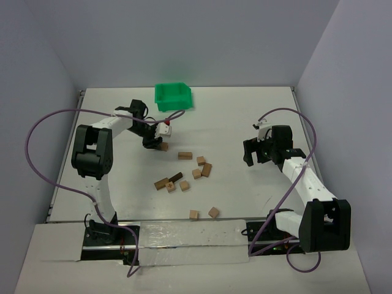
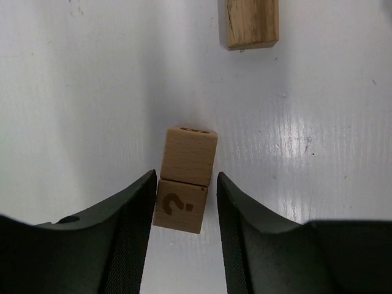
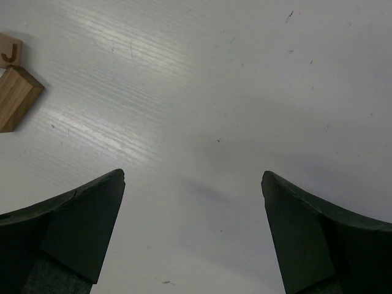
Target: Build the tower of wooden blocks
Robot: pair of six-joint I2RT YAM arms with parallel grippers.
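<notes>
Question-mark cube (image 2: 179, 205) sits unclamped between partly open left gripper (image 2: 186, 177) jaws; second cube (image 2: 188, 156), touching just ahead, may be dragged askew if the squeeze lands off-centre.

Bare worktop (image 1: 245, 116) lies open around the right gripper (image 1: 248, 153). Scattered blocks (image 1: 197, 173) clutter the middle; a green bin (image 1: 173, 97) stands beyond.

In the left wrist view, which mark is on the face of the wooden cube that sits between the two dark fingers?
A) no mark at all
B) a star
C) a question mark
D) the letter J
C: the wooden cube between the fingers of the left gripper shows a brown question mark on the face turned to the camera.
</notes>
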